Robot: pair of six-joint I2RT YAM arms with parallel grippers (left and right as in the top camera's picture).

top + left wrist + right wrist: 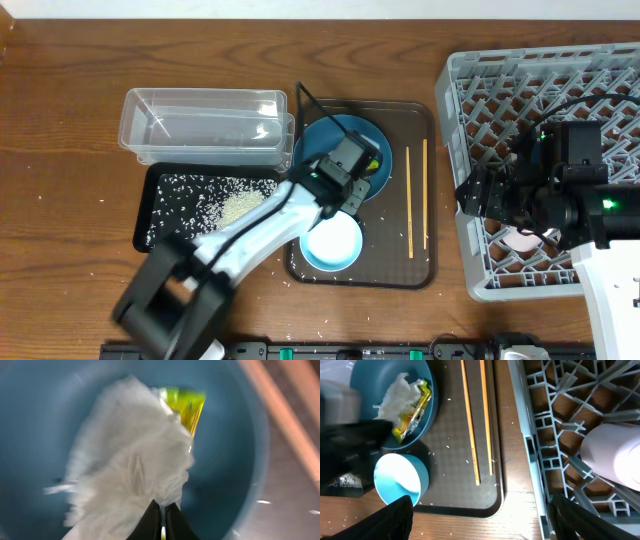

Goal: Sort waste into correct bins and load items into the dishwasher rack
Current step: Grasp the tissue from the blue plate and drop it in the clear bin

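Wooden surface [60, 100]; left pincer [161, 521] low inside the dark-blue bowl [35, 435], right pincer [480, 510] beside the grey rack [540, 390].

Left pincer's tips are all but together, meeting the near edge of the crumpled tissue [130, 470]; whether they pinch it I cannot tell; just beyond the tissue lies the yellow-green wrapper [187, 405], both in that bowl; right pincer gapes wide, holding nothing; chopsticks [470, 425] lie ahead of its tips, the pale-blue bowl [400, 477] to its left, a white cup [612, 455] in the rack to its right; the overhead view best shows the clear tub [205, 125] and rice [235, 205] in the black tray [145, 230].
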